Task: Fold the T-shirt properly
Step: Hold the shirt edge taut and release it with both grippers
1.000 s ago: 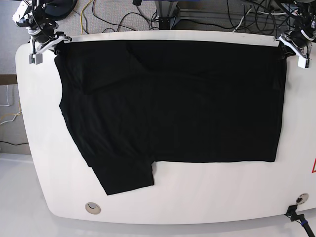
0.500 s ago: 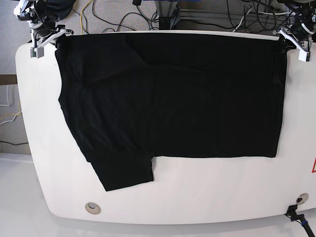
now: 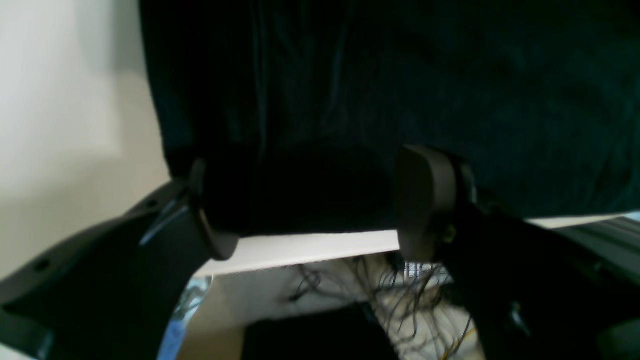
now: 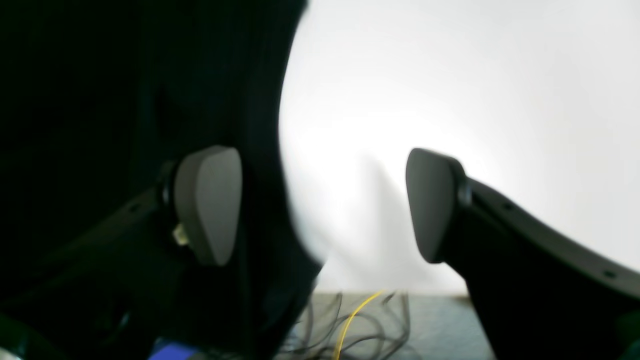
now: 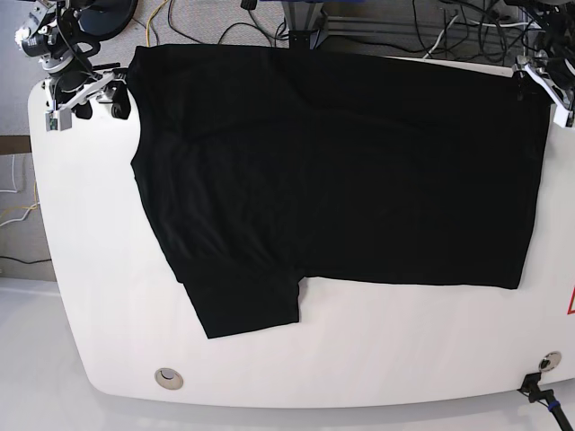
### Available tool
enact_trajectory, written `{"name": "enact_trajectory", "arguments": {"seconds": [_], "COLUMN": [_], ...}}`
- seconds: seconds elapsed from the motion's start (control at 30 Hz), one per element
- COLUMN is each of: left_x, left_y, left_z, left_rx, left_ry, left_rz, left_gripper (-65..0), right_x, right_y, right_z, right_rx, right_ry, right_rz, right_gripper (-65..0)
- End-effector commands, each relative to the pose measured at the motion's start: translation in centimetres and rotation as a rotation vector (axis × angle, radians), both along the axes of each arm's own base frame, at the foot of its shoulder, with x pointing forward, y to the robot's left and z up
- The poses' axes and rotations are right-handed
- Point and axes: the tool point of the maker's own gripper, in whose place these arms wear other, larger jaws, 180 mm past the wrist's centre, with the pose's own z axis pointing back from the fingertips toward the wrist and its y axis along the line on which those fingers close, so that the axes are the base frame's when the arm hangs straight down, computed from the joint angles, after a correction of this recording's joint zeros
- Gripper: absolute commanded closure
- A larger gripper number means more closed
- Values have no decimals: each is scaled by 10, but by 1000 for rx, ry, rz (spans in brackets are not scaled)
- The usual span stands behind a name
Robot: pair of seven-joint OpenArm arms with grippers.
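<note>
black shirt [image 5: 341,171] flat, smooth, far edge overhanging white table [image 5: 63,269], left gripper [image 3: 310,200] and right gripper [image 4: 320,205] both spread apart, holding nothing

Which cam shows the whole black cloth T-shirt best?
Base view: the black cloth T-shirt lies spread across the white table, one sleeve at lower left. Left wrist view shows only dark fabric by the table's edge; right wrist view only a blurred cloth edge.
</note>
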Motion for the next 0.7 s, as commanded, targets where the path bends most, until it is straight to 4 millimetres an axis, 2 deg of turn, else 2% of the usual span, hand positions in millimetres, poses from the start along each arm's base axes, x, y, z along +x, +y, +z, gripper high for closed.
{"name": "enact_trajectory", "arguments": {"seconds": [0.0, 0.1, 0.2, 0.3, 0.4, 0.47, 0.67], "left_x": [7, 15, 8, 6, 3, 4, 4], "left_y": [16, 10, -9, -20, -22, -21, -19], "left_z": [6, 14, 12, 10, 9, 9, 10], "left_rx": [68, 91, 74, 57, 53, 56, 60], "left_ry": [77, 71, 64, 55, 60, 58, 59], "left_rz": [-25, -62, -80, -84, -81, -80, -80], "left_gripper": [-434, -428, -428, -428, -427, -427, -427], "right_x": [14, 22, 26, 26, 19, 8, -5], "right_y": [-7, -10, -7, 15, 24, 24, 19], "right_z": [16, 22, 23, 12, 3, -3, -13], "right_rx": [-34, -51, -44, -12, 14, 16, -18], "right_ry": [-41, -54, -59, -17, 0, 32, 88], "right_rz": [24, 38, 47, 110, 102, 97, 89], "right_gripper": [-494, -494, -494, -494, -494, -494, -494]}}
